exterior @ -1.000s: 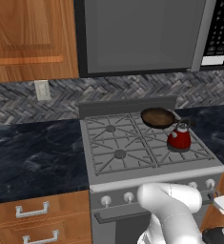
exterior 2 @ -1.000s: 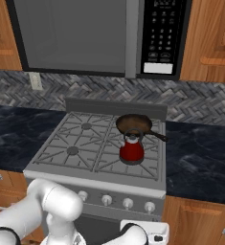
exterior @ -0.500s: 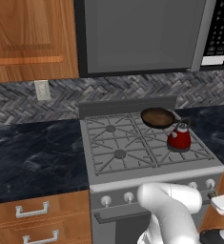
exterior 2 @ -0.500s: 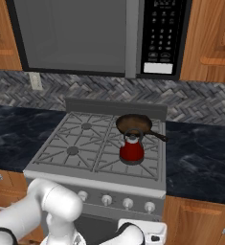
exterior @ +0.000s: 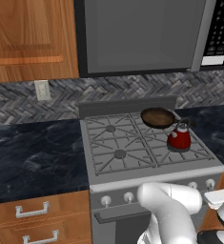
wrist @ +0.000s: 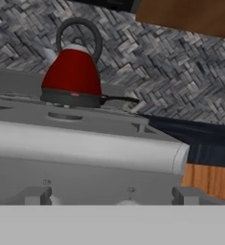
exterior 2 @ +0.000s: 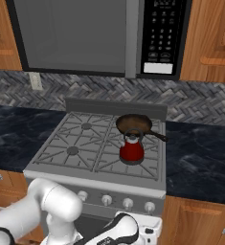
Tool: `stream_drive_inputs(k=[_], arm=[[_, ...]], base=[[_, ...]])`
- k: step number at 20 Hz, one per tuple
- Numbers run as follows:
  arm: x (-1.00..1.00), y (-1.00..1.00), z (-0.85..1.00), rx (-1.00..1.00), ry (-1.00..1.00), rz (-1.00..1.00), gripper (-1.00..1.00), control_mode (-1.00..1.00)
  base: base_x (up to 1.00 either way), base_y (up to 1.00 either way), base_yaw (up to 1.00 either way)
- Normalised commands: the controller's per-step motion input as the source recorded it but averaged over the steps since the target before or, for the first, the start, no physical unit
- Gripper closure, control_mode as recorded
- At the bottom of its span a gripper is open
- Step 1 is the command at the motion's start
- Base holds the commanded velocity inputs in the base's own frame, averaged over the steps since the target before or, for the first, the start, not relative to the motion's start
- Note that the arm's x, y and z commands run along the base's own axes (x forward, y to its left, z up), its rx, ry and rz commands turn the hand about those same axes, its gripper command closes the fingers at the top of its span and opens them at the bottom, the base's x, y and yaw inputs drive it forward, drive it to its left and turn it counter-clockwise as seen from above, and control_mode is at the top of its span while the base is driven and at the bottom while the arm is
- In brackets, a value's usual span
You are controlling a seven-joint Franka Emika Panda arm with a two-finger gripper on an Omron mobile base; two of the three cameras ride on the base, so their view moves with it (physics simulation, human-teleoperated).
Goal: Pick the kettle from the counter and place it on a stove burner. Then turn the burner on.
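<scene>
The red kettle (exterior: pixel 179 138) (exterior 2: pixel 132 149) stands upright on the stove's front right grate, hiding the stove burner under it. In the hand view the kettle (wrist: pixel 73 76) rises above the stove's front edge, at the upper left. My gripper (wrist: pixel 111 196) is open and holds nothing. It sits low in front of the stove, below the level of the grates, with its fingertips (wrist: pixel 37 195) far apart. The black counter (exterior: pixel 32 157) (exterior 2: pixel 200 158) runs along both sides of the stove.
A brown skillet (exterior: pixel 157 116) (exterior 2: pixel 133 124) sits on the back right grate, right behind the kettle. The front left burner (exterior: pixel 119 154) (exterior 2: pixel 73 150) is bare. Knobs (exterior 2: pixel 128 203) line the stove's front panel. Wooden drawers (exterior: pixel 32 209) are below the counter and a microwave (exterior 2: pixel 85 33) hangs overhead.
</scene>
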Motion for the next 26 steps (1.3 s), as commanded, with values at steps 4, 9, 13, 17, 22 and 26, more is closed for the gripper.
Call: stream_drive_inputs(k=[4,9,13,17,22,26], arm=[[0.20,0.00,-0.03,0.00,0.00,0.00,-1.00,-1.00],[0.21,-0.01,-0.09,0.00,0.00,0.00,-1.00,-1.00],[0.17,-0.12,-0.13,0.00,0.00,0.00,-1.00,-1.00],[0.10,-0.27,-0.17,0.00,0.00,0.00,-1.00,-1.00],[0.05,-0.29,-0.18,0.00,0.00,0.00,-1.00,-1.00],[0.04,-0.04,-0.21,0.00,0.00,0.00,-1.00,-1.00]], base=[[0.00,0.00,0.00],[0.00,0.00,0.00],[0.00,0.00,0.00],[0.00,0.00,0.00],[0.00,0.00,0.00],[0.00,0.00,0.00]])
